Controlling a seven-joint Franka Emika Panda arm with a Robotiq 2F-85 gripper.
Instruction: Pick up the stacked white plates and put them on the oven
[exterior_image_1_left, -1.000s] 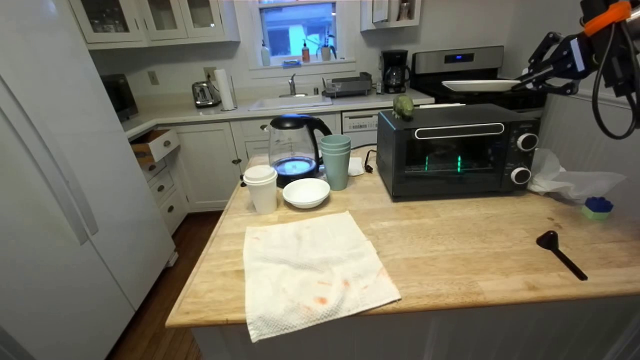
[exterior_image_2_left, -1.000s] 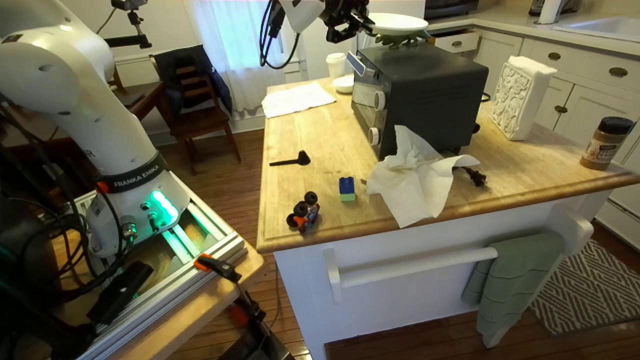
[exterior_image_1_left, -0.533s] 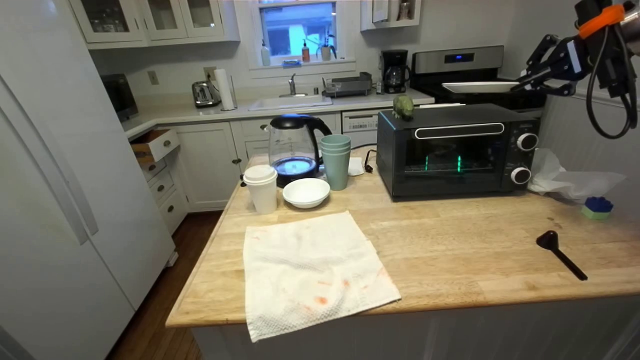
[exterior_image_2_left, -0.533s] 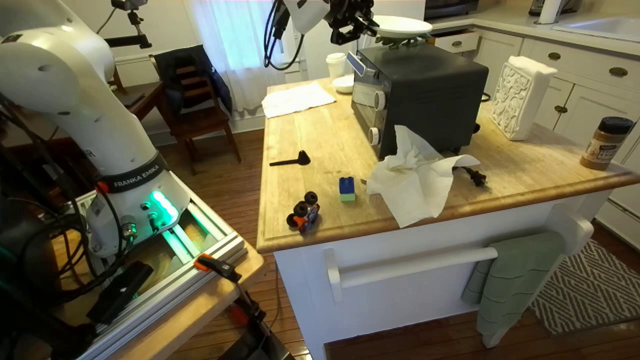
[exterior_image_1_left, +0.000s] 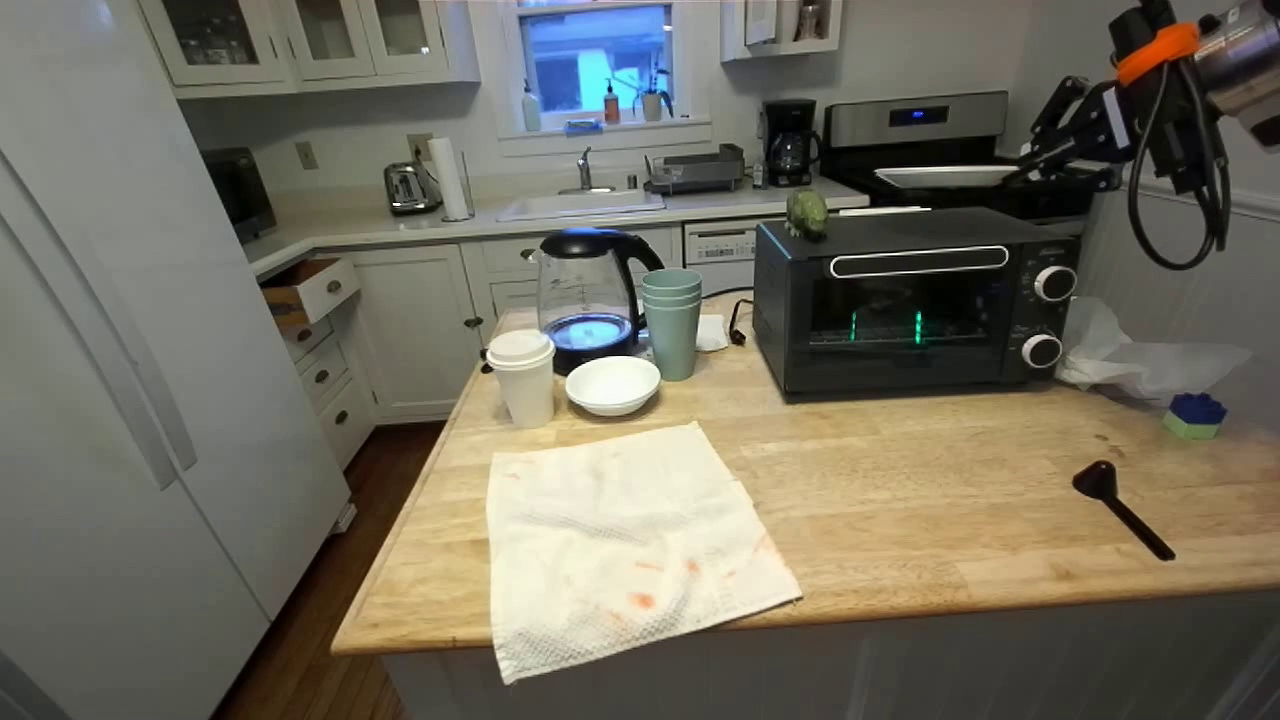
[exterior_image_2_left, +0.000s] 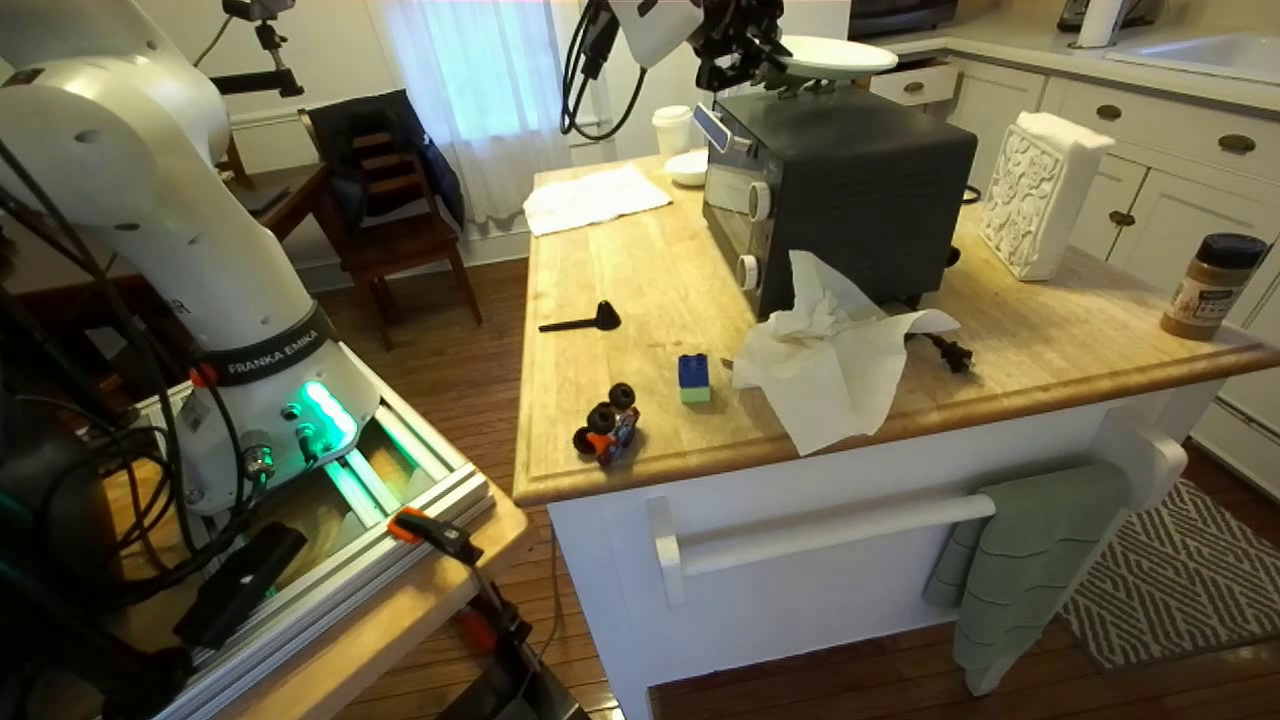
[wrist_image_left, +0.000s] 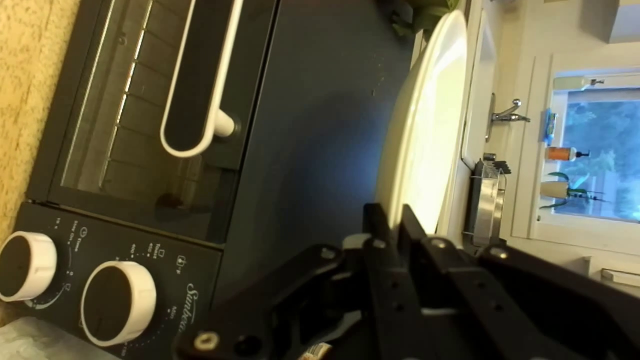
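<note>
The stacked white plates (exterior_image_1_left: 945, 177) are held level above the oven (exterior_image_1_left: 905, 310), with a gap beneath them. They also show in an exterior view (exterior_image_2_left: 840, 55) and tilted in the wrist view (wrist_image_left: 430, 130). My gripper (wrist_image_left: 395, 215) is shut on the near rim of the plates, one finger below and one above. It also shows in both exterior views (exterior_image_1_left: 1012, 178) (exterior_image_2_left: 785, 62). The oven's dark flat top lies under the plates in the wrist view (wrist_image_left: 315, 125). How many plates are in the stack cannot be told.
A green figure (exterior_image_1_left: 806, 214) stands on the oven's top corner, near the plates' far edge. Green cups (exterior_image_1_left: 672, 325), a kettle (exterior_image_1_left: 590, 300) and a white bowl (exterior_image_1_left: 613, 386) stand beside the oven. A crumpled paper (exterior_image_2_left: 830, 350) lies at its other side.
My gripper has carried the plates farther over the oven and slightly lower, leftward in an exterior view and rightward in the matching opposite view. The hold on the plates is unchanged.
</note>
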